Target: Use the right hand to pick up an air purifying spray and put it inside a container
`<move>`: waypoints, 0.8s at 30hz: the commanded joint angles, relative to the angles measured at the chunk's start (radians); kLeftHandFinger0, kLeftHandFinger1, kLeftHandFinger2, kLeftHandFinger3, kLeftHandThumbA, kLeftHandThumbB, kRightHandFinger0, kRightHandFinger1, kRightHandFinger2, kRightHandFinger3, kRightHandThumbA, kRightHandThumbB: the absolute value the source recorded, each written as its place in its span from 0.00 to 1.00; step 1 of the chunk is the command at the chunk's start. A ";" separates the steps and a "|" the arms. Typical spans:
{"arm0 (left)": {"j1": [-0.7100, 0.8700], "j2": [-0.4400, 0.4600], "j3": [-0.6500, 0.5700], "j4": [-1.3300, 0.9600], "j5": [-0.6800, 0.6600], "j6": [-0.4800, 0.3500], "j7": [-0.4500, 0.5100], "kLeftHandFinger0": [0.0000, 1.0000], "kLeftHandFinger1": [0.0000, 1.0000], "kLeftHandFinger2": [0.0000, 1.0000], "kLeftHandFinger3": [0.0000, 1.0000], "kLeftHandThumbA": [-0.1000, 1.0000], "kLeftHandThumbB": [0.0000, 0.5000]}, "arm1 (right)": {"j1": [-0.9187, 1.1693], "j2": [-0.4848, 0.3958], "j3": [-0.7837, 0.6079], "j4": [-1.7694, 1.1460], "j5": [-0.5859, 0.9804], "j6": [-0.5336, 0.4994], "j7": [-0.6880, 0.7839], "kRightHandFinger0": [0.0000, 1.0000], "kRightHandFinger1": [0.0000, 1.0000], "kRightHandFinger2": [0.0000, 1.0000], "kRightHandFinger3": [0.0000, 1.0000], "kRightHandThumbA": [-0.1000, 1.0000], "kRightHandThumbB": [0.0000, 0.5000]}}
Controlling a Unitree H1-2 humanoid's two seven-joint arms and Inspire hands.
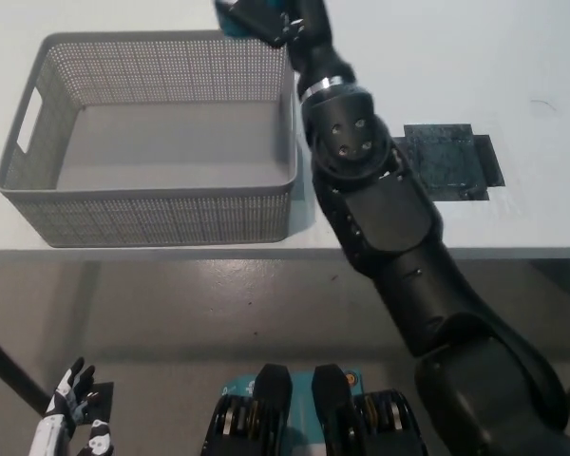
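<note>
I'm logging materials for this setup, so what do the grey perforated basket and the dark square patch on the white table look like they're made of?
The grey perforated basket looks like matte moulded plastic: even small holes, smooth rim, cut-out handle. The dark square patch lies flat, perhaps tape or a thin mat; its glare leaves that open. The white table looks like a smooth laminate.

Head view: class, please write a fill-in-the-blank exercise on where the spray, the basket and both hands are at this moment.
1. The black right hand holds the teal air purifying spray can above the far ____ corner of the grey perforated plastic basket.
2. The inside of the basket is ____.
3. The white left hand rests at the picture's lower ____.

Missing words: right; empty; left
</note>
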State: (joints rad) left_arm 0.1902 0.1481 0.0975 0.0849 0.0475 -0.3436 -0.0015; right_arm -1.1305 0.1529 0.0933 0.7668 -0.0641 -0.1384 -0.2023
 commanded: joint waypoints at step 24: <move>0.001 0.018 -0.006 -0.040 -0.016 0.015 -0.032 0.95 1.00 1.00 1.00 0.11 1.00 | 0.058 -0.015 0.041 0.056 0.037 0.035 0.287 1.00 1.00 1.00 1.00 0.58 1.00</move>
State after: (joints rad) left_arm 0.1895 0.1494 0.0921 0.0801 0.0486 -0.3268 -0.0218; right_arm -1.0215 0.1522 0.1322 0.8720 -0.0426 -0.1213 0.0129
